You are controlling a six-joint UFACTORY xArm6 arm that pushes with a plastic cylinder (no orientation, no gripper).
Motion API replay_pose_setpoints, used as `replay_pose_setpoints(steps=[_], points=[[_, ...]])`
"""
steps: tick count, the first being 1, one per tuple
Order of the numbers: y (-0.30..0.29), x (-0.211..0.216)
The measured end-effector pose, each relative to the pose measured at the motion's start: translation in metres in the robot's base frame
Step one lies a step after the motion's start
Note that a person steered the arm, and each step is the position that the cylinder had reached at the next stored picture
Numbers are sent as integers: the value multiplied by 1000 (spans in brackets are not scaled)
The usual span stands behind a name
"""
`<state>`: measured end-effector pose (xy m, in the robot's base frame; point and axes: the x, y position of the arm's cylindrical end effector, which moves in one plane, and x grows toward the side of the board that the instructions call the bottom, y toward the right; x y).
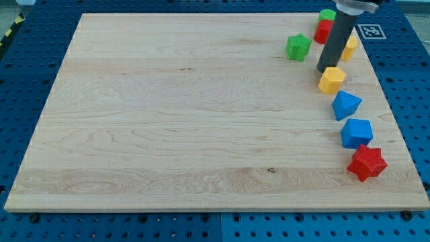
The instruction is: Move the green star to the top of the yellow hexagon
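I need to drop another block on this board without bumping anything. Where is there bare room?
The board is bare left of the green star, from top to bottom edge. The crowding is along the view's right: my tip sits beside the yellow hexagon, with two blue blocks and a red star below.

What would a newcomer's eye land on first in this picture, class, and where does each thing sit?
First, the dark rod at the view's top right, my tip resting just above the yellow hexagon. Next, the line of blocks down the right edge: a blue block, another blue block and the red star. The green star sits apart, left of the rod, on the wooden board.
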<state>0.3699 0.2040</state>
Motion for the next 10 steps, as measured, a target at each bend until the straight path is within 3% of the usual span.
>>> replay_pose_setpoints(steps=[2, 4, 5, 6, 10], points=[[-2, 8], [-81, -23], [-108, -61], [-102, -88], [-30, -77]])
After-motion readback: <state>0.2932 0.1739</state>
